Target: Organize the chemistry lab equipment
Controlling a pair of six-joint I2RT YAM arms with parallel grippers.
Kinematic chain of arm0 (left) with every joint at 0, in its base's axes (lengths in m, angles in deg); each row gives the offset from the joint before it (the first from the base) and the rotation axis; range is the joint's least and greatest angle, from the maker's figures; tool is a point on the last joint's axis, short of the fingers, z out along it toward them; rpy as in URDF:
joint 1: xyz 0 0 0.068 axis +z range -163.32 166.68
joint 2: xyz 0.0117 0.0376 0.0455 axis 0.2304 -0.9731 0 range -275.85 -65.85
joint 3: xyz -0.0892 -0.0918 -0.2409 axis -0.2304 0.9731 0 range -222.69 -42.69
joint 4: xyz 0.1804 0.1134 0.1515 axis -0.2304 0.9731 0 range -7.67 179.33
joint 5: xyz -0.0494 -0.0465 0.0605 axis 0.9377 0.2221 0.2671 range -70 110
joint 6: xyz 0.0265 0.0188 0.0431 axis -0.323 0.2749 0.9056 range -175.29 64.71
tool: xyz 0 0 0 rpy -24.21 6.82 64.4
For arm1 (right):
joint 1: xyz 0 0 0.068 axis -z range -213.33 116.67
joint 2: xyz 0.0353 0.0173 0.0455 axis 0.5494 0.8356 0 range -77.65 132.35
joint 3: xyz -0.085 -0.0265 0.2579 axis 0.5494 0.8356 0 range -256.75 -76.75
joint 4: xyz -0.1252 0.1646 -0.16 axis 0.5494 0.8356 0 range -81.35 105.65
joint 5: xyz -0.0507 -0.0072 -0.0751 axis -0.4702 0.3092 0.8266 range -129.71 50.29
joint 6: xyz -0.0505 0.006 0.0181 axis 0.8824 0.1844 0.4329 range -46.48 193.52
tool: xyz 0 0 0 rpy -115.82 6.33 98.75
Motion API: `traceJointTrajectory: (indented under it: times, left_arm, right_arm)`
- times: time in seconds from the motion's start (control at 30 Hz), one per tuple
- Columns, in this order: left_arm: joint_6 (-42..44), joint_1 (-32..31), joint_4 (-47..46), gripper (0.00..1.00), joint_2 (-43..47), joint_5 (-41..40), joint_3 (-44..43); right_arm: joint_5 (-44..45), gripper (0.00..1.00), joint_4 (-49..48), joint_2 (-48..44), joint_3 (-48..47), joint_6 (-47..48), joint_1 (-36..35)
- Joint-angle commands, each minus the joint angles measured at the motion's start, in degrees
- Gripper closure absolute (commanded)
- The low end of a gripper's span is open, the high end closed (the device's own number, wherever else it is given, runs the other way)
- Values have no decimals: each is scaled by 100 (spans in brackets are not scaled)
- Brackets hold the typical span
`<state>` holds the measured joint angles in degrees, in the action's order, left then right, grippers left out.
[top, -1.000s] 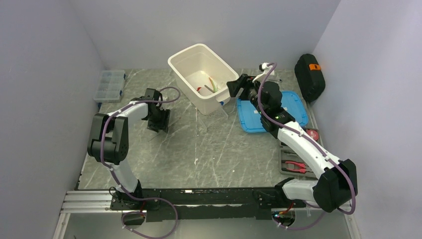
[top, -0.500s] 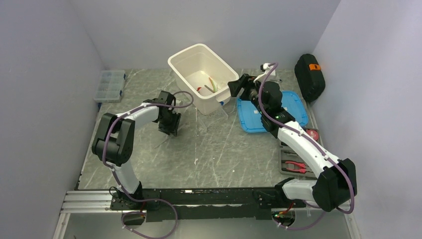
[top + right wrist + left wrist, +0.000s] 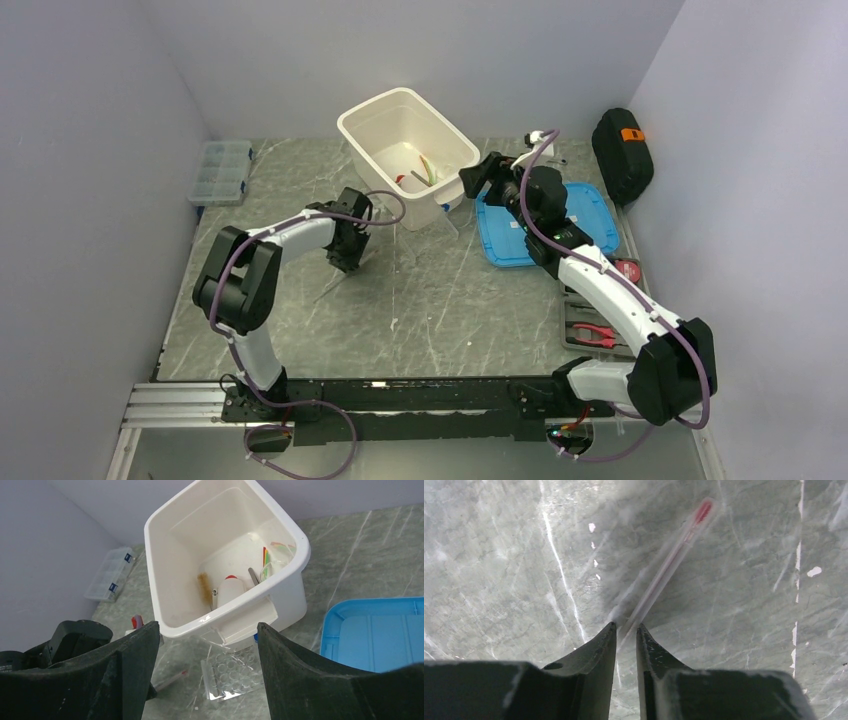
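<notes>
My left gripper (image 3: 347,256) (image 3: 626,626) is closing on a thin clear rod with a red tip (image 3: 669,565), which points away from the jaws over the grey table. The rod also shows in the right wrist view (image 3: 170,681). My right gripper (image 3: 480,178) (image 3: 205,628) is open and empty, above the near right side of the white bin (image 3: 345,125) (image 3: 150,535). In the bin lie the squeeze bottle with red nozzle (image 3: 230,591), the wire brush (image 3: 204,587) and a metal piece (image 3: 253,576). The clear tube rack (image 3: 232,675) (image 3: 450,215) lies just in front of the bin.
A blue tray lid (image 3: 590,215) (image 3: 375,635) lies right of the bin. A black case (image 3: 622,155) stands at the far right. The clear organizer box (image 3: 222,170) (image 3: 110,572) sits at the far left. Red-handled pliers (image 3: 598,335) lie by the right arm.
My left gripper has moved right, to the rod. The right gripper has hardly moved.
</notes>
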<state>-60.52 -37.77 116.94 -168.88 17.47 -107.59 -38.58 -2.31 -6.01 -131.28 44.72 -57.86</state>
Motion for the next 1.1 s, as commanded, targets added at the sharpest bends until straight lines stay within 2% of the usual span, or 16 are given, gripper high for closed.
traceJointTrajectory:
  times: [0.0,0.2,0.37,0.53,0.77,0.9,1.07]
  left_arm:
    - [30,-117,193,77,-257,-177,36]
    - [31,-139,216,93,-298,-152,-2]
    - [38,-172,204,100,-224,-171,4]
    - [23,-191,74,100,90,-42,42]
    - [0,-192,-451,100,1264,346,387]
    - [-83,-187,-822,100,2144,630,659]
    - [-297,-167,-1251,100,2993,1085,880]
  right_arm:
    - [-25,26,-347,-168,58,-97,56]
    - [-77,26,-368,-181,87,-161,72]
    - [-6,26,-312,-270,115,-136,76]
    - [50,26,-309,-437,190,-135,79]
    - [122,25,-251,-774,338,-117,83]
    - [-73,25,-283,-1056,491,-275,79]
    - [-902,28,-713,-1160,710,-725,70]
